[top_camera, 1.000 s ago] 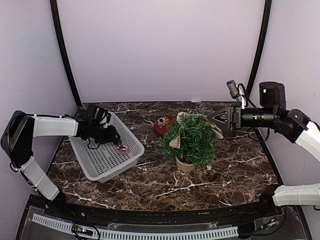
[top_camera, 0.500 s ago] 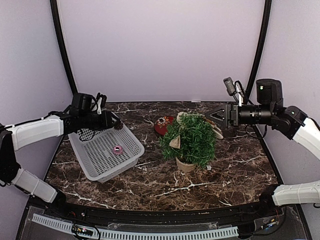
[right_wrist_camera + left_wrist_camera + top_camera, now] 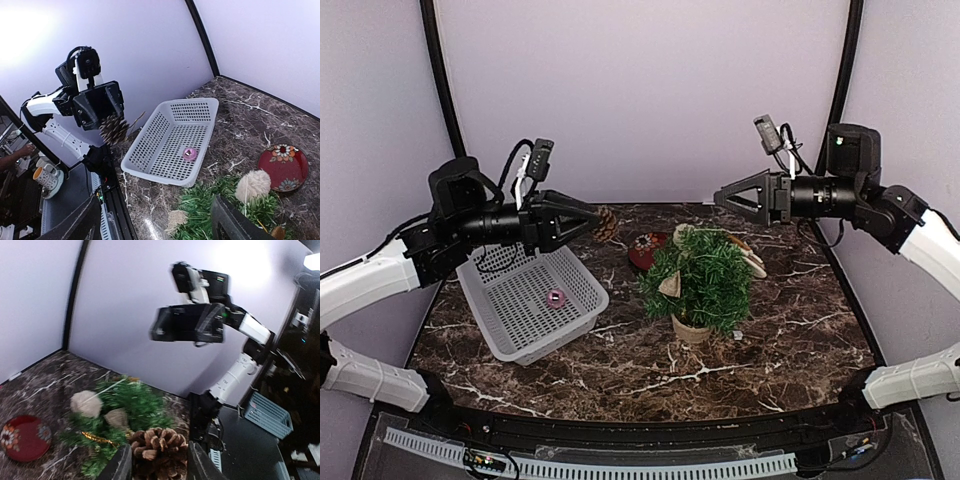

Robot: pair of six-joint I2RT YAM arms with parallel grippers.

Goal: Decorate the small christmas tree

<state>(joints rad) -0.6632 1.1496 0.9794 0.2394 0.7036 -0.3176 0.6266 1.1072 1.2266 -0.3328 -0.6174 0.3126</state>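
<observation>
My left gripper [image 3: 588, 222] hangs in the air well to the left of the small christmas tree [image 3: 700, 275] and above table height; its two fingers are clamped on a brown pine cone [image 3: 159, 447], which sticks out past the fingertips toward the tree; below that hand, on the dark marble table [image 3: 770, 340] and well to the left of the tree, sits a white plastic basket [image 3: 550, 340]; a small pink ornament [image 3: 556, 297] lies on the basket floor; a red plate [image 3: 645, 250] with a flower pattern lies flat just behind the tree on its left side, and I cannot tell whether the branches touch it; the tree itself stands upright in its beige pot [image 3: 688, 330] near the middle of the table, with a fluffy cream ball [image 3: 252, 185] near its top and a burlap piece [image 3: 176, 218] hanging on its left side; my right gripper [image 3: 722, 198] hovers above and just behind the tree's top, pointing left, its fingers spread wide apart with nothing between them.
</observation>
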